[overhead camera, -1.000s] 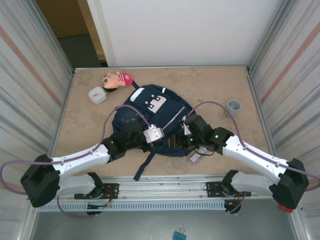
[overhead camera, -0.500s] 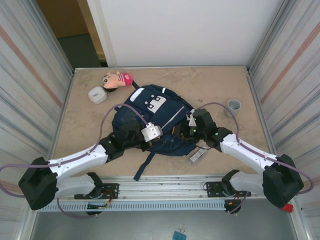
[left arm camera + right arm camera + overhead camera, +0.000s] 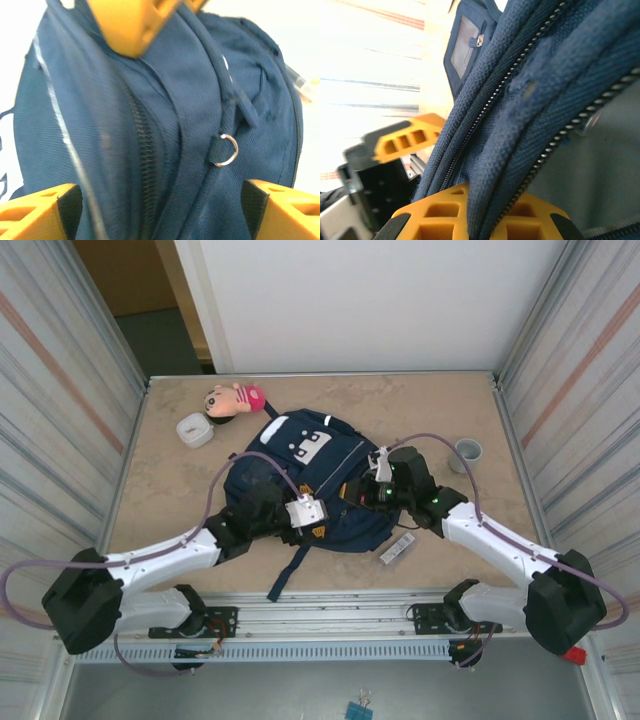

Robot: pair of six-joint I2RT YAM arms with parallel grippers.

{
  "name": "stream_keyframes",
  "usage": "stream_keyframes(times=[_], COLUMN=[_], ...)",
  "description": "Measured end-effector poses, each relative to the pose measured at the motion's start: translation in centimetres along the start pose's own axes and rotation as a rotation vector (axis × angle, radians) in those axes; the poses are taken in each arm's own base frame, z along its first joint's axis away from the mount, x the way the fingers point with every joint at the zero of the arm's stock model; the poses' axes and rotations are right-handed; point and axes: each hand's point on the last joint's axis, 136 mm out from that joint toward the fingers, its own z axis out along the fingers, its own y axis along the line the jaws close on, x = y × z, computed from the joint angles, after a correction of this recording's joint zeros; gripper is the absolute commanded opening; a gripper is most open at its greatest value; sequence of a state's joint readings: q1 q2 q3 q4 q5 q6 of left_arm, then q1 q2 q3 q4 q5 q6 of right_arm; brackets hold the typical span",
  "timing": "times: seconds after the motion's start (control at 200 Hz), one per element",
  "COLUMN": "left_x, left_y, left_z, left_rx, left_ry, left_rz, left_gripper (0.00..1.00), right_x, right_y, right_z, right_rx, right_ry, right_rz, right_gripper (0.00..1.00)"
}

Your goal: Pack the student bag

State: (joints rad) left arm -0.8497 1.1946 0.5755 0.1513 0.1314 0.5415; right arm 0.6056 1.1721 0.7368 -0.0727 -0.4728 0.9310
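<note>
A: What changed?
B: The right gripper (image 3: 475, 220) climbed from the near edge, pinching a zipper fold of the student bag (image 3: 300, 455) mid-table (image 3: 450, 410).
A: Left?
B: The left gripper (image 3: 160, 210) opened wide over the fabric. Likely opening the mouth; packing hadn't started.

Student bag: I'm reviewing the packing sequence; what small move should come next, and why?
Probably close the left gripper on the student bag, at the fold by its zipper. Its fingers straddle that fabric wide open, while the right gripper pinches a seam. Both could then spread the opening.
</note>
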Motion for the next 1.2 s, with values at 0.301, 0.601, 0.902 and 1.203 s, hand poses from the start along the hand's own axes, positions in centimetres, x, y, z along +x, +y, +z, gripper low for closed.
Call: stream_keyframes(times=[0.301,0.601,0.902,1.203], left_x=[0.2,0.2,0.0,-0.1], left_y=[-0.3,-0.1,0.0,0.3], left_z=[1.1,0.9,0.7,0.6], left_rx=[0.036,0.082,0.105,0.103], left_ry=[-0.006,-0.004,0.004,0.006], left_rz=[-0.034,-0.141,-0.174,-0.202], left_gripper=[0.01,0.02,0.02,0.03], right_x=[-0.4,4.5,5.9,4.4], right_y=[-0.5,1.4,-1.8,-1.7], right_z=[-2.2,-5.3,-1.1,0.2], right_rx=[0.155,0.344,0.527,0.604], right_ry=[-0.027,-0.081,-0.025,-0.069], right_rz=[-0.075,-0.333,-0.400,-0.455], right_gripper=[0.47,0.48,0.47,0.26])
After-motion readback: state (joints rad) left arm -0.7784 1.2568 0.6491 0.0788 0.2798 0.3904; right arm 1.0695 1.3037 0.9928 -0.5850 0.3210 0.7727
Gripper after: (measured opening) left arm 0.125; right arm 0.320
